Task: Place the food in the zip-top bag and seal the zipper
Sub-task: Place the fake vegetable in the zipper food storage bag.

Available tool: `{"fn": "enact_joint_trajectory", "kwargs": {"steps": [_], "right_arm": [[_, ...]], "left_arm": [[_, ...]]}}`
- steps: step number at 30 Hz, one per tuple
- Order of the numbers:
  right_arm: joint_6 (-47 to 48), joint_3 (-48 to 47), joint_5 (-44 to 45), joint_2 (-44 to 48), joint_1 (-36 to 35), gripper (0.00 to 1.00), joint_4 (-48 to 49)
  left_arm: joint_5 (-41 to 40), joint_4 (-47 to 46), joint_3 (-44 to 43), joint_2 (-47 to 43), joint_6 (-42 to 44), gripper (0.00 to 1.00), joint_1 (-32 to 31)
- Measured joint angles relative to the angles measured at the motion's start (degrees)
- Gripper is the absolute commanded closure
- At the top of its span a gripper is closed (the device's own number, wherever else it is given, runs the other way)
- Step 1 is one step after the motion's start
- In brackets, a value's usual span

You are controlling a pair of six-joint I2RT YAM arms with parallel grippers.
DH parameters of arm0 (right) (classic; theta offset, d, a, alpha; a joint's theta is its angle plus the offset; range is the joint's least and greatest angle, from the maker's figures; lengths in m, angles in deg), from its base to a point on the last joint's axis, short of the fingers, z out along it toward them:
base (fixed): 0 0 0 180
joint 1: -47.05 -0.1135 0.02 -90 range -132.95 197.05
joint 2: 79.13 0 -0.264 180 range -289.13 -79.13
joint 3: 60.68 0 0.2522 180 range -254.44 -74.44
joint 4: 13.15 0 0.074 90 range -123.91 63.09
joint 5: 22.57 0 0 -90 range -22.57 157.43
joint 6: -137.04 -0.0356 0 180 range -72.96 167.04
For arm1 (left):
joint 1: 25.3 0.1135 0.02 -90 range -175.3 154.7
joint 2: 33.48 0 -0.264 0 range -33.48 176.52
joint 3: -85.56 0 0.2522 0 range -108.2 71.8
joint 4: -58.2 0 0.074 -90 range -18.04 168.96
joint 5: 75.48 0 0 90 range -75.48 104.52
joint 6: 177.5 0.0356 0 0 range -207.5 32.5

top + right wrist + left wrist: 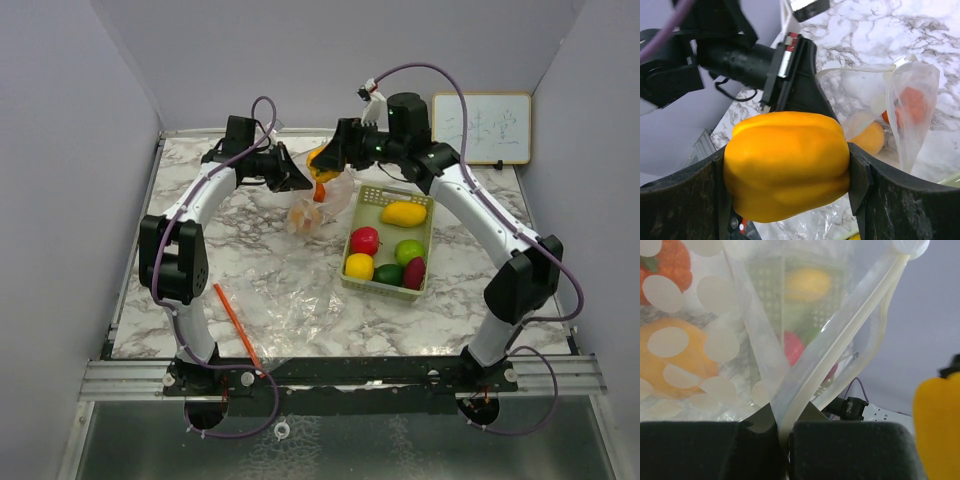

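Upper middle of the overhead view, the two arms meet over the veined marble tabletop [200,250]. The left gripper [785,440] has its black padded fingers pressed together on the rim of the zip-top bag [755,340], pinching the thick milky zipper strip [840,335] so that the thin, dotted film hangs open.

The right gripper [790,175] is clamped on a yellow bell pepper [785,160], glossy and lobed, its sides squeezed between the dark fingers, just beside the bag's mouth and above the table.

Inside the bag there's a round orange fruit [867,140] and a redder piece [912,105], both blurred by the plastic.

Right of centre sits the pale green perforated basket [372,192], holding a long yellow fruit [403,212], a red apple [365,240], a lemon [359,266], a light green ball [408,250], a dark red piece [414,272] and a dark green one [388,274].
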Motion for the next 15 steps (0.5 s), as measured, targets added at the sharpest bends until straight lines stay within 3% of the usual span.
{"fn": "enact_joint_trajectory", "kwargs": {"steps": [6,7,8,9,15], "right_arm": [[-1.84,-3.28,0.31,-8.28,-0.96,0.3,-0.09],[-2.12,-3.02,2.32,-8.72,-1.09,0.21,-0.59],[-2.32,-2.62,4.2,-8.72,-1.14,0.06,-1.07],[-2.43,-2.27,5.9,-8.72,-1.14,0.0,-1.33],[-1.44,-3.67,14.95,-8.66,-1.14,0.0,-5.44]], "left_arm": [[-0.13,0.37,-1.49,0.0,-0.02,1.0,-1.01],[-0.13,0.37,-1.64,0.0,-0.02,1.0,-1.07],[-0.13,0.39,-1.73,0.0,0.0,1.0,-1.09],[-0.13,0.55,-1.75,0.0,0.02,1.0,-1.14],[-0.26,2.01,-1.84,0.0,0.46,1.0,-1.18]]}}
